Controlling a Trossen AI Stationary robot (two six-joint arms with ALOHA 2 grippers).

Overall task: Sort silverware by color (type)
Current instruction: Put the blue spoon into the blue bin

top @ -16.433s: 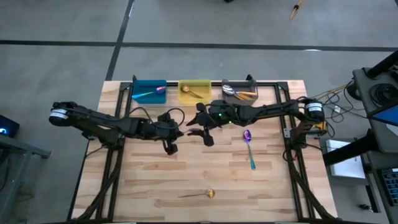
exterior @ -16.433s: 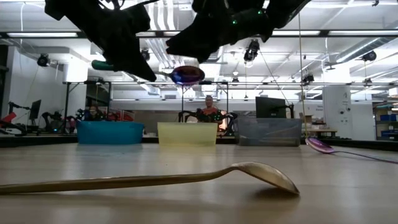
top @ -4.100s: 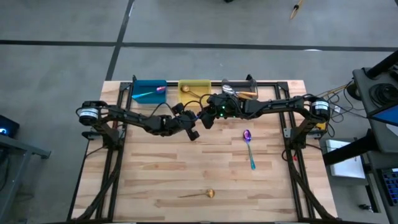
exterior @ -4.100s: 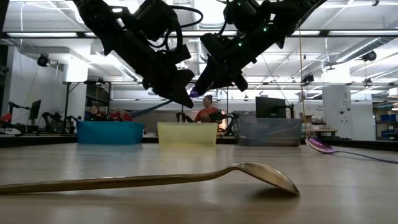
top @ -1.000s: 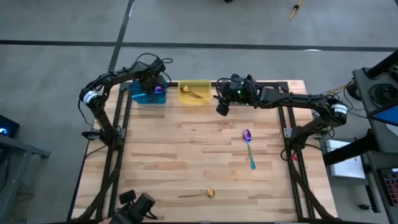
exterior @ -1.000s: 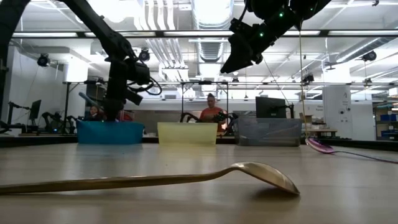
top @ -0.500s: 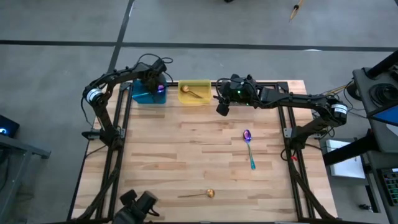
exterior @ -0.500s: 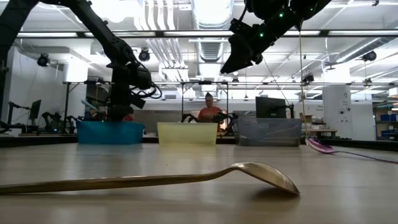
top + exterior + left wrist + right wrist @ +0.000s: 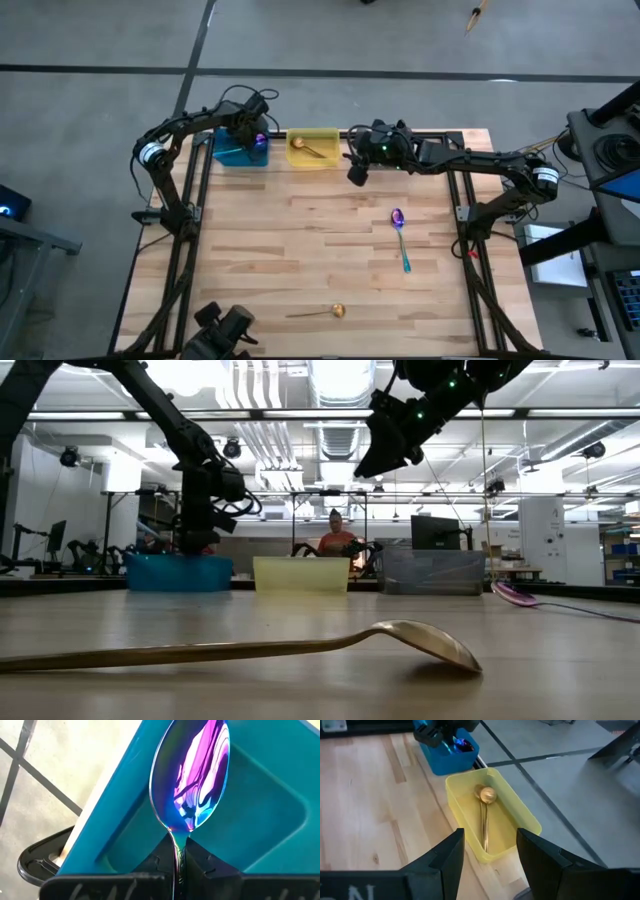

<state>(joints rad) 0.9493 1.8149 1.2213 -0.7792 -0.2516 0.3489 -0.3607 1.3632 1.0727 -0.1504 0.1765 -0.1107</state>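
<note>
My left gripper [image 9: 252, 140] hangs over the blue bin [image 9: 230, 152] at the table's far left, shut on an iridescent purple-blue spoon [image 9: 192, 775]. My right gripper [image 9: 355, 172] hovers open, with nothing between its fingers, high over the far edge just right of the yellow bin [image 9: 312, 158]. That bin holds two gold spoons [image 9: 484, 815]. On the table lie a purple spoon with a teal handle [image 9: 400, 232] at mid right and a gold spoon [image 9: 320, 313] near the front edge. My left gripper pinches the spoon's thin neck [image 9: 178, 840], just behind the bowl, between its two fingers [image 9: 161, 854]. The fingers point steeply down and lie along the spoon. The bowl [image 9: 195, 765] sticks out beyond the fingertips over the inside of the blue bin.
A gray bin [image 9: 432, 572] stands right of the yellow one, under my right arm in the high view. A dark device [image 9: 225, 328] sits at the table's near left corner. Bare wood lies across the middle of the table [image 9: 300, 240].
My left gripper has rolled about its own line over the blue bin, turning the spoon with it. My right gripper has moved sideways.
</note>
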